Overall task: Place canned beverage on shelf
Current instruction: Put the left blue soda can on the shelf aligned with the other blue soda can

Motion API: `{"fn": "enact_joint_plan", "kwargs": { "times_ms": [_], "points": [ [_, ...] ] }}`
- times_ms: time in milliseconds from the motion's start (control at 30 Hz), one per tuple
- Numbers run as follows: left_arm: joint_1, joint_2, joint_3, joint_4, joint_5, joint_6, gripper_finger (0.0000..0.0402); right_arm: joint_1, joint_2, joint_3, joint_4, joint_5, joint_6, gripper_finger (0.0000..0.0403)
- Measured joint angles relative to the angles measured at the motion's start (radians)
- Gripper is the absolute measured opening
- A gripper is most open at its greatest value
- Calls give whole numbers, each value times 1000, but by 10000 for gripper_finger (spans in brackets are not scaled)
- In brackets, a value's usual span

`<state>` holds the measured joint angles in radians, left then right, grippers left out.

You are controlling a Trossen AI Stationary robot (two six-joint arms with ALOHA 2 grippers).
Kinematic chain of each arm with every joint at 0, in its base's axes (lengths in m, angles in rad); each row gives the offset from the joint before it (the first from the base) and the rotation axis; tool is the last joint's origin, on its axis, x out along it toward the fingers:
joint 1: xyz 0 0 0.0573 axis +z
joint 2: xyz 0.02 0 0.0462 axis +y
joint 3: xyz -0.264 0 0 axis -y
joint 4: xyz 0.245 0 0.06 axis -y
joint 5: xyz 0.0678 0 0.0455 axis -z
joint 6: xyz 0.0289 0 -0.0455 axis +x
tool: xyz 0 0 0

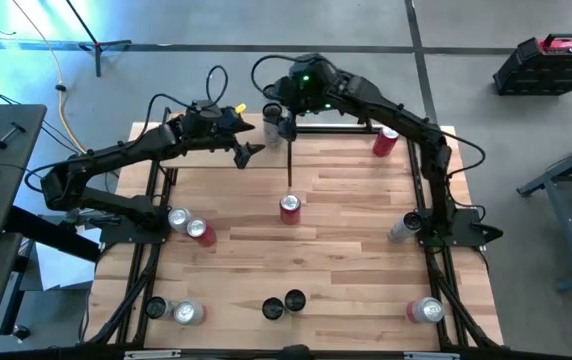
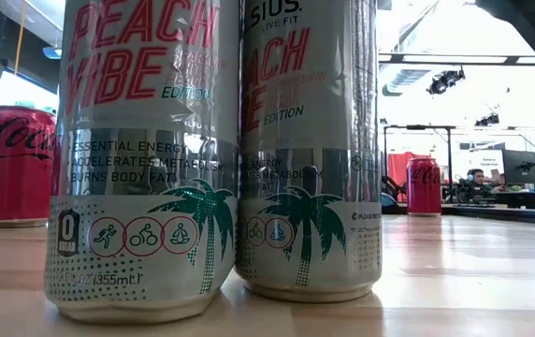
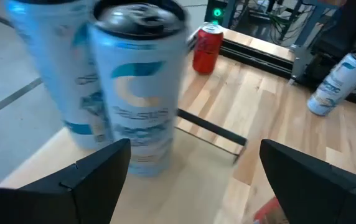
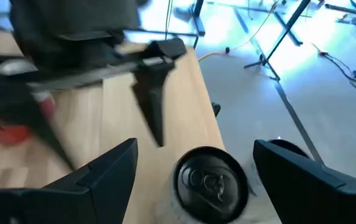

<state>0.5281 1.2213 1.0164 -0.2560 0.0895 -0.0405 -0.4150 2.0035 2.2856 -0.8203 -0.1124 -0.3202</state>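
Cans: two tall white-and-blue drink cans (image 1: 273, 118) stand upright, side by side, at the far edge of the light-wood shelf board (image 1: 346, 215) with thin black posts. Right gripper (image 1: 284, 125) hangs right above them, fingers spread, one can's dark top (image 4: 210, 179) between them, no contact visible. Left gripper (image 1: 247, 152) sits just beside, facing the nearer can (image 3: 142, 93), fingers released, holding nothing. Red can (image 1: 290, 208) upright mid-board.

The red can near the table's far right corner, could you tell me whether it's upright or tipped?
Upright: the red can stands on its base.
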Motion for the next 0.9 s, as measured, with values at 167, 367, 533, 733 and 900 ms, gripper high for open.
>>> {"fn": "enact_joint_plan", "kwargs": {
  "times_ms": [167,367,533,733,900],
  "points": [
    [61,0,0,39,90,99,349,2,-41,1,-173,8,5,305],
    [81,43,2,108,145,145,349,-13,-40,-39,-306,26,10,305],
    [81,85,1,107,137,155,349,-10,-37,-88,-204,29,3,305],
    [76,92,1,133,137,149,349,-13,-37,-122,-131,31,1,305],
    [51,92,1,140,131,147,349,-13,-37,-124,-94,34,0,305]
  ]
}}
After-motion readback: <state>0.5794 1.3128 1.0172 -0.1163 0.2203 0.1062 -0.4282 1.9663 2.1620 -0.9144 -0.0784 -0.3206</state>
